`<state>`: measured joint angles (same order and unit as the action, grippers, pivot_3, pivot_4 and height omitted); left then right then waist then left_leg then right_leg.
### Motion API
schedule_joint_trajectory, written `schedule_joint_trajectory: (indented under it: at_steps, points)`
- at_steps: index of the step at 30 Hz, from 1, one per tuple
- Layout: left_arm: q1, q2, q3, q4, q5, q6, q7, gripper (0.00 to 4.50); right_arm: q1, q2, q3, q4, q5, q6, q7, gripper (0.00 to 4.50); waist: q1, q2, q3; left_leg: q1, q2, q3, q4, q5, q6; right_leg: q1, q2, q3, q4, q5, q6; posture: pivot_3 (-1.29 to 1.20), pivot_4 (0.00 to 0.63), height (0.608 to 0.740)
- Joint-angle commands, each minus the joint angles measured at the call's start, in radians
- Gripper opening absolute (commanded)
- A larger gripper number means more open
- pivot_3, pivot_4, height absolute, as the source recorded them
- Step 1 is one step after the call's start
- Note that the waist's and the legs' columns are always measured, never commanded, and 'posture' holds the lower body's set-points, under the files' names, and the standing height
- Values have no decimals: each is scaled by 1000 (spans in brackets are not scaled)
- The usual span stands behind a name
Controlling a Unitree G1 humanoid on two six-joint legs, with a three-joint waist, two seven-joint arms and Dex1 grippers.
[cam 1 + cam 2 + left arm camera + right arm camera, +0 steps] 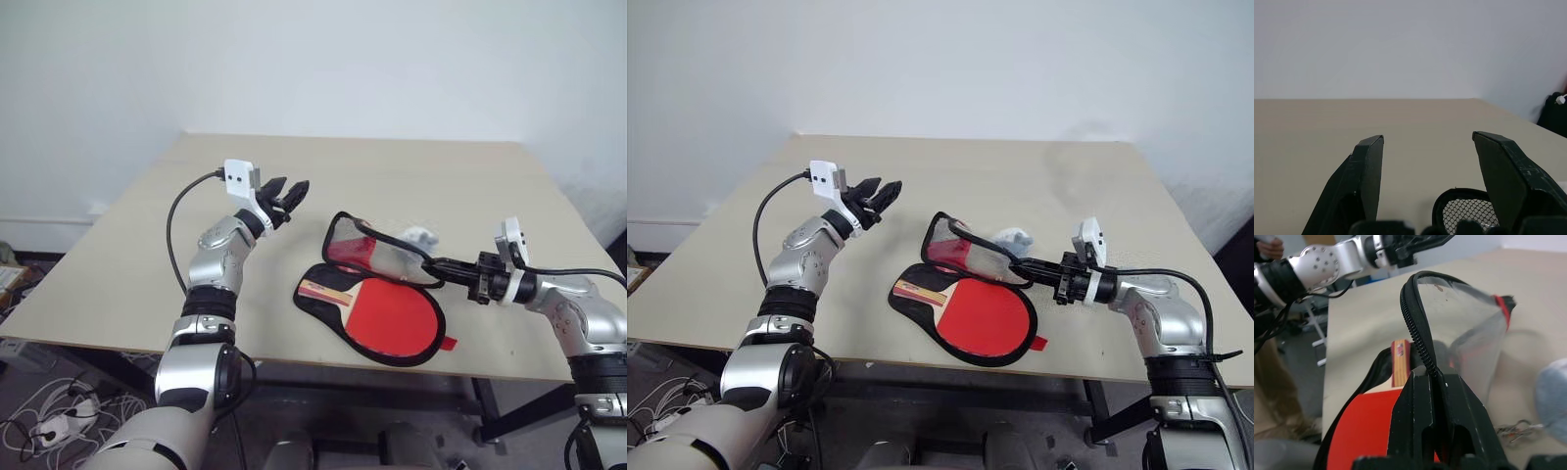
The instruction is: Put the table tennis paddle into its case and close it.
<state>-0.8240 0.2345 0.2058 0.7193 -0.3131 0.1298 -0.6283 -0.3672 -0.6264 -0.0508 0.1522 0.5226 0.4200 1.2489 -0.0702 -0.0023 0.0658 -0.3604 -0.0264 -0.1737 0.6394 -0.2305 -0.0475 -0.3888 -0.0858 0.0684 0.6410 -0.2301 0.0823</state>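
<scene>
The table tennis paddle [394,319] lies red face up on the black half of the case [312,305], its wooden handle [328,292] pointing left. The case's clear flap [364,251] stands lifted behind the paddle. My right gripper [431,264] is shut on the flap's black zip rim [1418,323], reaching in level from the right. My left gripper [289,196] hangs open and empty above the table, left of the case and apart from it. A small red tab [448,343] sticks out at the case's near right edge.
A pale grey-white round object [419,236] lies on the table just behind the flap, with a small metal key ring [1513,428] beside it. The light wooden table [441,176] has free room at the back and left. A person [1273,377] stands off the table's left side.
</scene>
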Motion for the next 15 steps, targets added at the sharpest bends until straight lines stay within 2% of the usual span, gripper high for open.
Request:
schedule_joint_trajectory:
  at_steps: [1, 10, 11, 13, 15]
  points:
    - [-25, -1, -5, -15, -1, -18, -4, 3042, -3, -22, 9, -66, 10, 37, 7, 638, 0, 0, 0, 0, 0, 0, 0, 0, 0, 0, 0, 0, 0, 0, 0, 0, 0, 740]
    - [-31, -2, -7, -4, 2, -20, -7, 3042, 16, -31, 20, -130, 36, 109, 15, 3275, 0, -2, 1, 0, 0, 0, 0, 0, 0, 0, 0, 0, 0, 0, 0, 0, 0, 740]
    - [-31, -2, -7, -3, 2, -21, -7, 3042, 20, -32, 21, -136, 38, 114, 17, 3457, 0, -2, 1, 0, 0, 0, 0, 0, 0, 0, 0, 0, 0, 0, 0, 0, 0, 740]
    - [-34, -2, -8, 2, 4, -23, -10, 3042, 31, -38, 28, -149, 31, 114, 20, 4151, 0, -3, 2, 0, 0, 0, 0, 0, 0, 0, 0, 0, 0, 0, 0, 0, 0, 740]
    - [-36, -2, -8, 4, 4, -24, -11, 3042, 38, -42, 31, -158, 29, 117, 26, 4465, 0, -3, 2, 0, 0, 0, 0, 0, 0, 0, 0, 0, 0, 0, 0, 0, 0, 740]
